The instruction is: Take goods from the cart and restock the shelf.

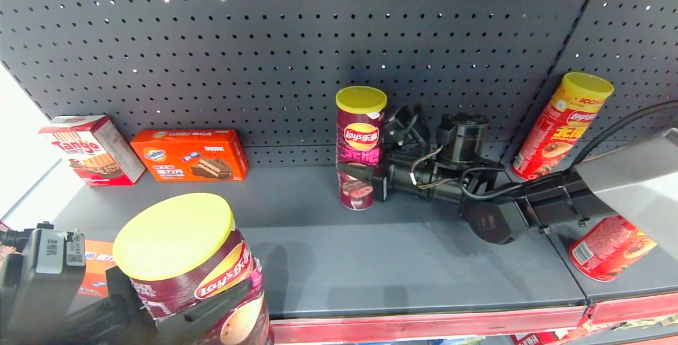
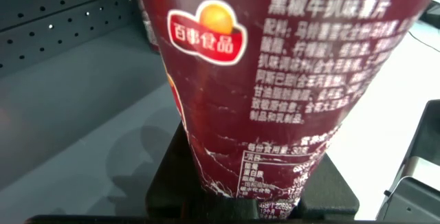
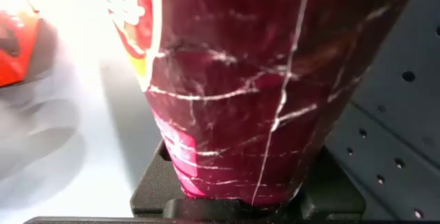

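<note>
Right gripper (image 1: 359, 176) is clamped on the far purple can (image 1: 361, 133), fingers on either side of its lower half, with the arm coming in from the right. This can stands upright with its yellow lid on top, about mid-shelf and close to the perforated back panel (image 1: 265, 43). Its base is at shelf (image 1: 371, 260) level, but I cannot tell whether it actually touches. In the right wrist view the same can (image 3: 261, 80) sits between the dark finger pads (image 3: 155, 189), with the label creased. Left gripper (image 1: 180, 308) is closed around the near purple can (image 1: 175, 239), also upright with a yellow lid, held low at the front left, just before the shelf's front edge. In the left wrist view that can (image 2: 275, 80) is pinched between the pads (image 2: 172, 183) near its bottom end, with the grey shelf surface behind it. Other stock on the shelf: a red and white box (image 1: 92, 149) at the far left rear, turned at an angle, and an orange box (image 1: 190, 154) just beside it, near the back panel. To the right, a red can (image 1: 561, 127) is tilted, its yellow-lidded top leaning toward the back panel. A second red can (image 1: 609, 249) stands upright nearer the front right, partly hidden by the right arm. The two purple cans are well apart.
</note>
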